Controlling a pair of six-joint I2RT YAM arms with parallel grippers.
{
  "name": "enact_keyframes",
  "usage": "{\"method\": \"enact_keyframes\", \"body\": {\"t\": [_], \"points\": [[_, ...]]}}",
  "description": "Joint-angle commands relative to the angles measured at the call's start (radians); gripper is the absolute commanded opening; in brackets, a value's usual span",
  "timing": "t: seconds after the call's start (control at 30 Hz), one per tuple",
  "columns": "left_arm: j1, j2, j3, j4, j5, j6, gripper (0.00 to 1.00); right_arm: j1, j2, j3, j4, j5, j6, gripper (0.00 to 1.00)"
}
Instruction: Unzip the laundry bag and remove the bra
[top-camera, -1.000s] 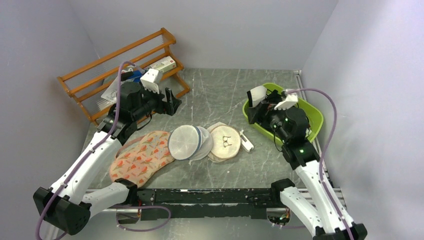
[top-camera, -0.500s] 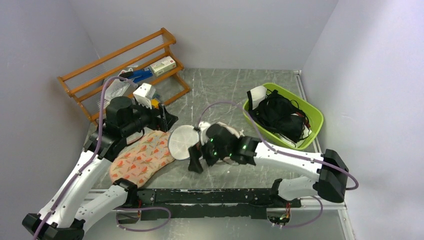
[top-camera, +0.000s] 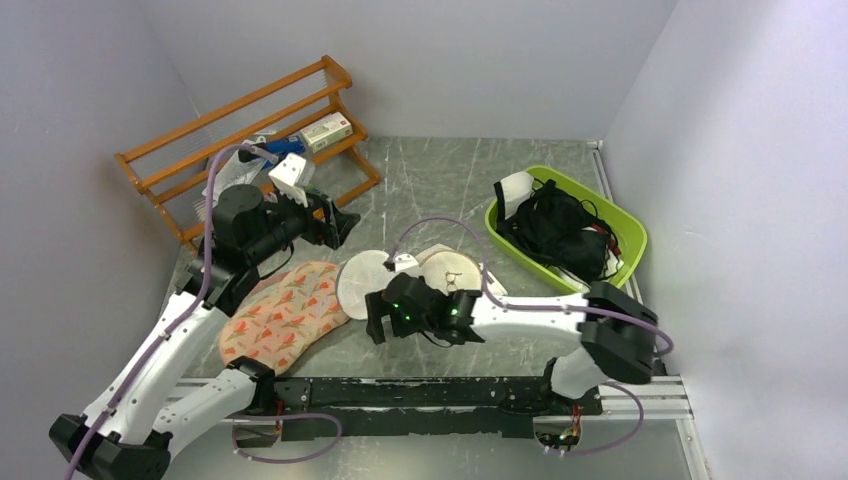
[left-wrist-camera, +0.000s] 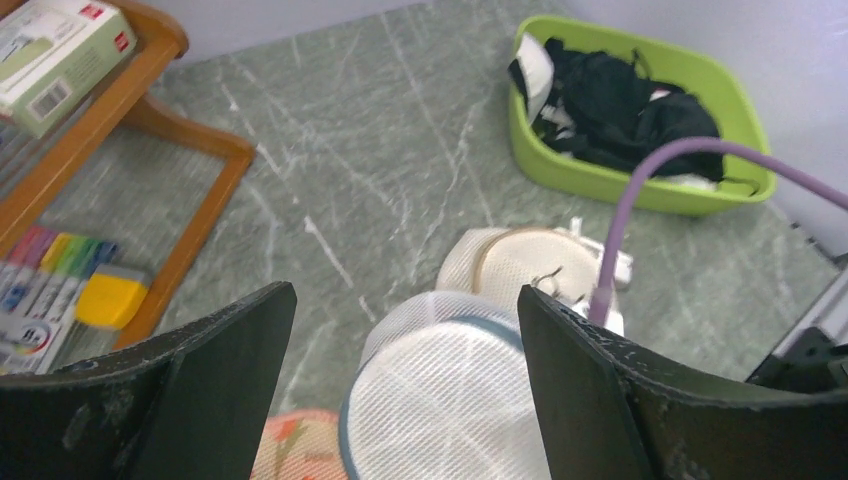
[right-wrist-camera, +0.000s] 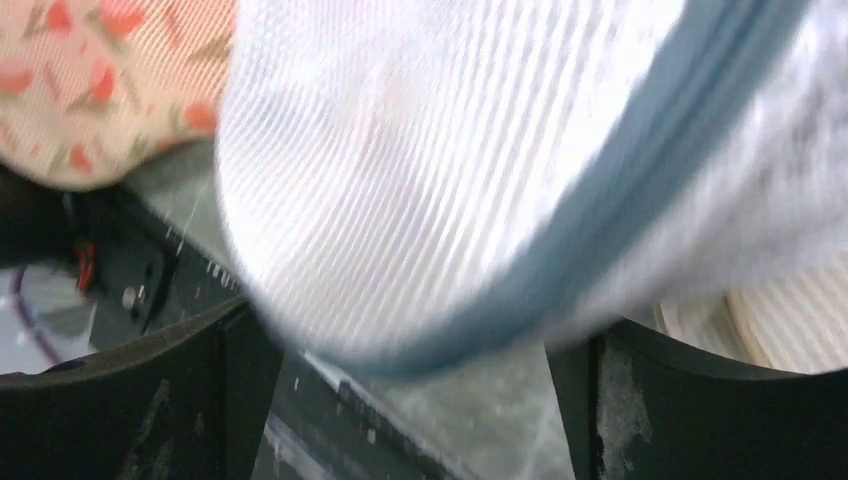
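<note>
white mesh laundry bag looks shut, floral cushion touching its left side; bra unseen | right gripper (top-camera: 376, 328) wide at mesh bag's near rim, left gripper (top-camera: 335, 222) wide beyond it | pinch only the zip pull

Grey table (top-camera: 440, 180), floral cushion (top-camera: 285, 315), mesh laundry bag (top-camera: 362, 285), basin (left-wrist-camera: 620, 190)

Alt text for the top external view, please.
A floral cushion lies on the grey table, beside the round white mesh laundry bag. The right arm reaches across low at the mesh bag's near edge, jaws open; the left arm hangs above the table behind the cushion and the bag, jaws open.
</note>
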Motion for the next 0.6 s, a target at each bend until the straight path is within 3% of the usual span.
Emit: {"method": "enact_keyframes", "body": {"t": [0.0,0.17,0.33,0.43,0.57], "points": [[-0.003,-0.071,-0.084,0.076,-0.067,0.085,0.94,-0.077,0.13,0.027,0.261,0.08,0.023,0.87],[-0.003,-0.119,-0.134,0.101,-0.117,0.093,0.93,-0.332,0.277,0.055,0.466,-0.147,0.046,0.72],[-0.003,-0.101,-0.134,0.091,-0.15,0.109,0.93,-0.436,0.395,0.285,0.385,-0.236,-0.088,0.76],[-0.003,-0.081,-0.134,0.089,-0.152,0.112,0.94,-0.449,0.355,0.297,0.335,-0.262,-0.157,0.81],[-0.003,-0.056,-0.127,0.086,-0.125,0.107,0.93,-0.447,0.148,0.11,0.288,-0.276,-0.224,0.85]]}}
